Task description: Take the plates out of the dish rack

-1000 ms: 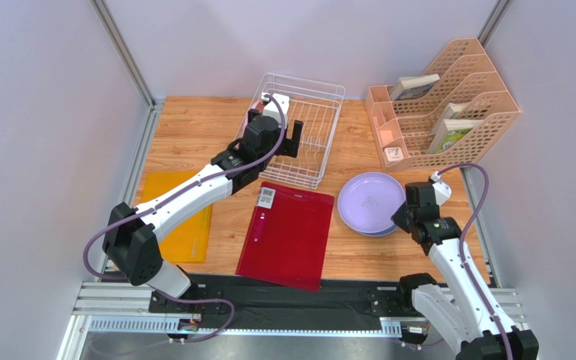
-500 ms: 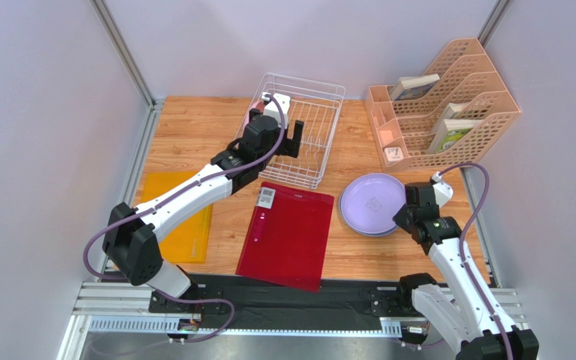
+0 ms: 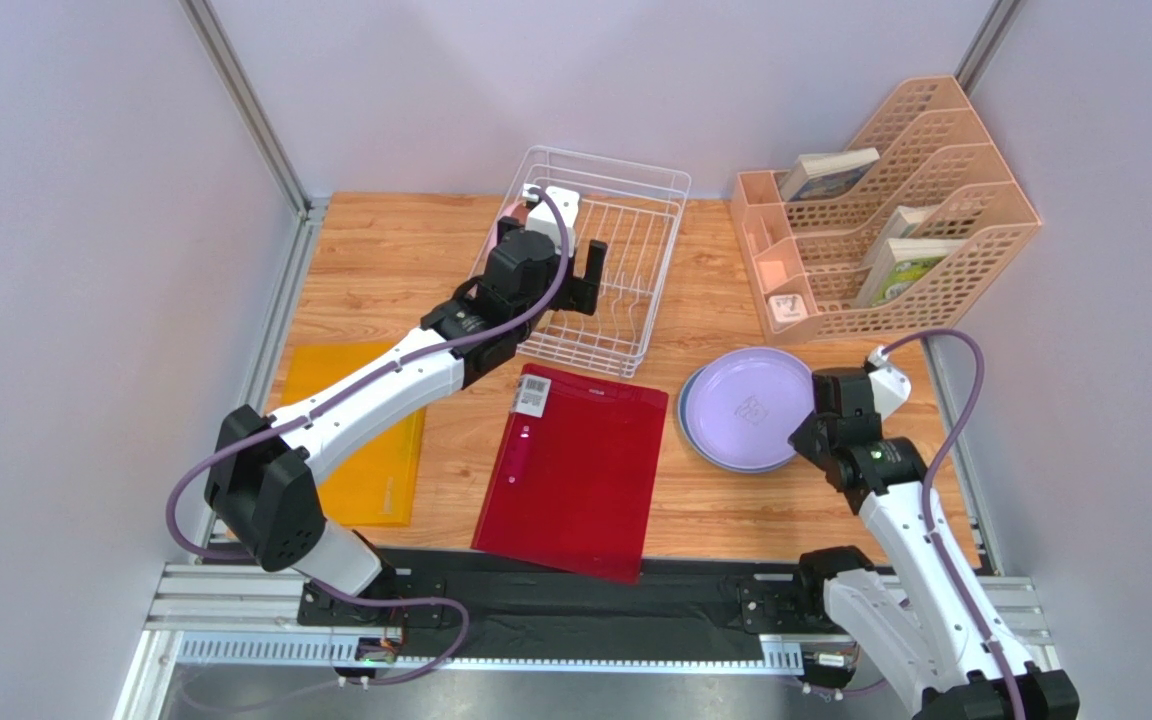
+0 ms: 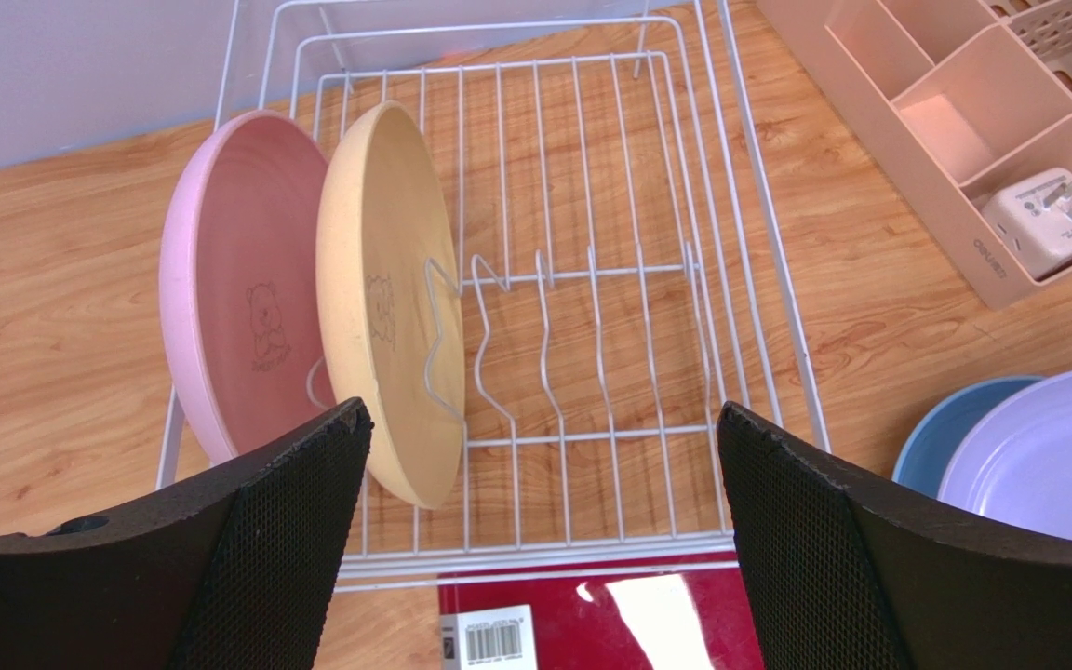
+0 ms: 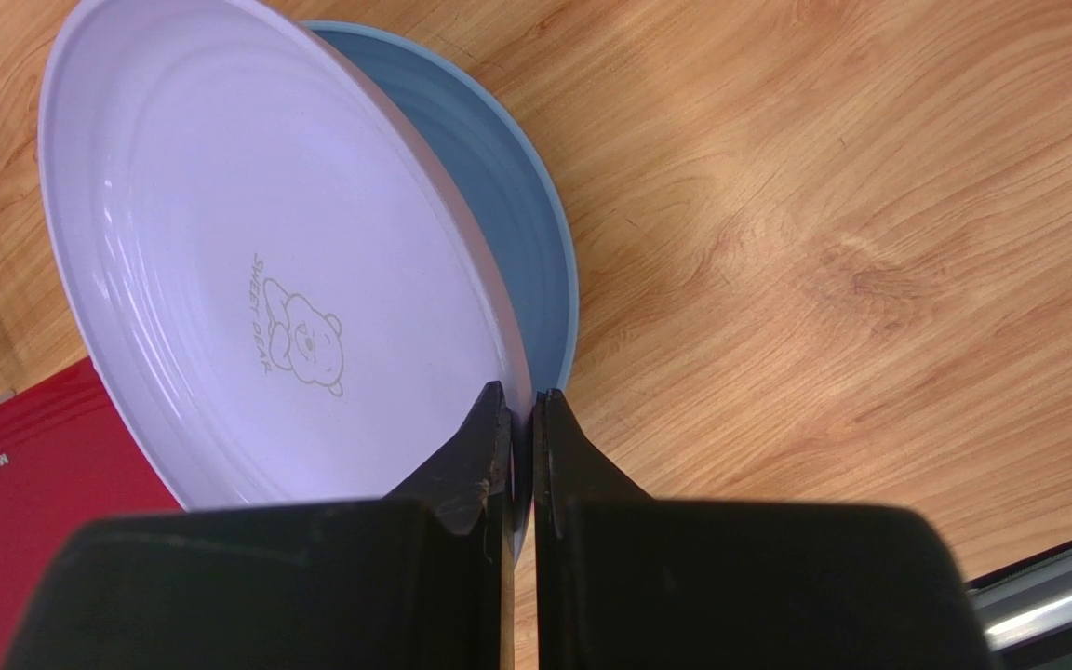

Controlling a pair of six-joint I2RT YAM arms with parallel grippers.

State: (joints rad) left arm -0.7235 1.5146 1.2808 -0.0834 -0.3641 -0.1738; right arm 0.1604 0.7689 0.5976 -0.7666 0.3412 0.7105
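Observation:
The white wire dish rack [image 3: 642,177] stands at the back centre. In the left wrist view the rack [image 4: 640,335] holds a pink plate [image 4: 241,279] and a tan-yellow plate [image 4: 381,293], both upright at its left end. My left gripper [image 3: 555,288] hovers open over the rack's near edge, empty [image 4: 542,419]. My right gripper [image 5: 524,405] is shut on the near rim of the lilac plate [image 5: 262,265], which lies tilted over the light blue plate [image 5: 521,210] on the table. The lilac plate [image 3: 748,402] lies right of centre, with the right gripper [image 3: 811,435] at its right rim.
A red folder [image 3: 575,465] lies just in front of the rack, and an orange one [image 3: 372,450] lies at the left. A peach lattice organizer [image 3: 898,210] with books and a white charger [image 4: 1066,217] stands at the back right.
My right gripper has held the lilac plate almost still over the blue plate. The left arm has not moved.

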